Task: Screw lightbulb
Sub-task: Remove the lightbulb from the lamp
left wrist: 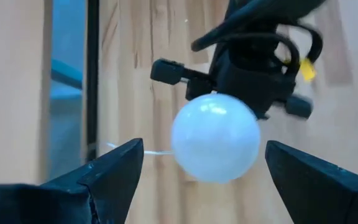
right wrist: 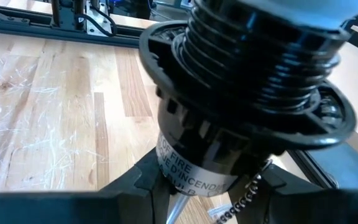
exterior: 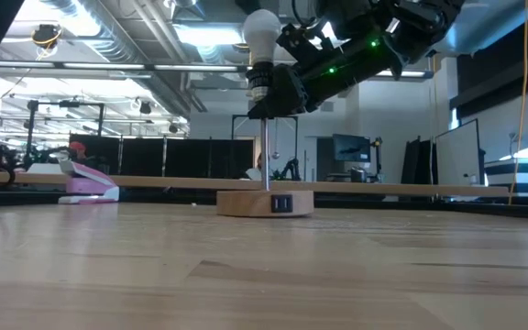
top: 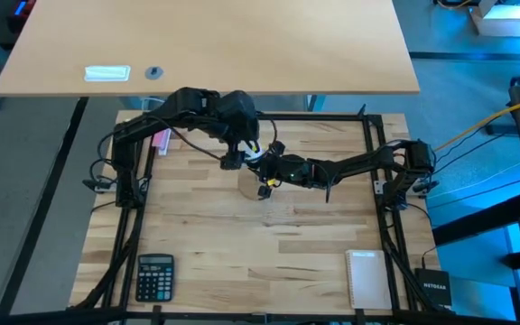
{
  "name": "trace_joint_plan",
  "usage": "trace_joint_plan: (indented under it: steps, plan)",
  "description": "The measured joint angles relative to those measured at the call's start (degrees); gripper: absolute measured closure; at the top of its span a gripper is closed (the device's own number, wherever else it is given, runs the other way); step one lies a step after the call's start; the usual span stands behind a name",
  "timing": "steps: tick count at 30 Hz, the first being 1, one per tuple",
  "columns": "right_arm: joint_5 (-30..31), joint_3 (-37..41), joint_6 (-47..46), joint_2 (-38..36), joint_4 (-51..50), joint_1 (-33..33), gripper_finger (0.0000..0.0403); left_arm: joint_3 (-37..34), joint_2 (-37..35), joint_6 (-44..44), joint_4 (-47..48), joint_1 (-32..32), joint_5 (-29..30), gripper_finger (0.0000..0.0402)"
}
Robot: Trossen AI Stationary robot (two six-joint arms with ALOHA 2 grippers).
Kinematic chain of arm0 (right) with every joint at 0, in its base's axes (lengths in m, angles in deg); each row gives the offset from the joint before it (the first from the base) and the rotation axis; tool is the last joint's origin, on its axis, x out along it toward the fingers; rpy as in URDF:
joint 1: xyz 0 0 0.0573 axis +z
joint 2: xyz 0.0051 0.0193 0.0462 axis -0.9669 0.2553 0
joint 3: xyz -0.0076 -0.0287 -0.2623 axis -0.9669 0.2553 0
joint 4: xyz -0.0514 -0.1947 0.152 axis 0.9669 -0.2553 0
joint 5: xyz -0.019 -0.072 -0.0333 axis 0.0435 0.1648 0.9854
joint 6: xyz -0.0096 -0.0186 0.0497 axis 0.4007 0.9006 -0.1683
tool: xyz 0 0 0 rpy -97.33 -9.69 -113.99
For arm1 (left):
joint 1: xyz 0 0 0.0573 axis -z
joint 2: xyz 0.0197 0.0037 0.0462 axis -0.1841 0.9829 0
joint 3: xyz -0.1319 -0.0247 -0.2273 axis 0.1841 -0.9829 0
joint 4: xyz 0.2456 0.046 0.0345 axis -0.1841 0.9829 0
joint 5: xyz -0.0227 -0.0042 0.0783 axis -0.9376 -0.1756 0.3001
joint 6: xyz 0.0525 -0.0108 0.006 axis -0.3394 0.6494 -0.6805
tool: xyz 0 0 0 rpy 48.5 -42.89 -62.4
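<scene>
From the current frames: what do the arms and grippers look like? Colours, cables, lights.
Both arms are dark, jointed links. The left gripper has two matte black wedge-shaped fingers. The right gripper sits behind a black housing lit by small green LEDs, visible in the low and high views. Black cables loop along the arms; a yellow tag shows near the right gripper.

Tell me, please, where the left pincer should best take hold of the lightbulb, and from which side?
On the round glass globe of the lightbulb, from straight above. The bulb stands upright in the socket, which the right pincer holds, so only the globe is free. The open left pincer hangs above it, a finger on each side.
</scene>
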Motion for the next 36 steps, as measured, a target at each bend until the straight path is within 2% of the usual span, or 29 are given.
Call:
trace_joint_plan:
  steps: [7, 11, 23, 28, 36]
  plan:
    - [0.0, 0.0, -0.1, 0.0, -0.5, 0.0, 0.0272, 0.0, 0.1, -31.0, -0.2, -0.2, 0.0, 0.0075]
    - [0.0, -0.1, -0.1, -0.1, -0.8, 0.0, 0.0272, 0.0, 0.3, -42.6, -0.5, 0.5, 0.0, 0.0075]
    - [0.0, -0.1, -0.1, -0.1, -1.0, 0.0, 0.0272, -7.1, 0.8, -45.7, -4.3, 0.5, 0.0, 0.0075]
    - [0.0, -0.1, -0.1, -0.1, -1.0, 0.0, 0.0272, -7.2, 0.7, -42.3, -5.9, 1.1, -0.6, 0.0075]
    - [0.0, -0.1, -0.1, -0.1, -1.0, 0.0, 0.0272, -7.2, 0.8, -41.6, -10.1, 2.4, -1.2, 0.0075]
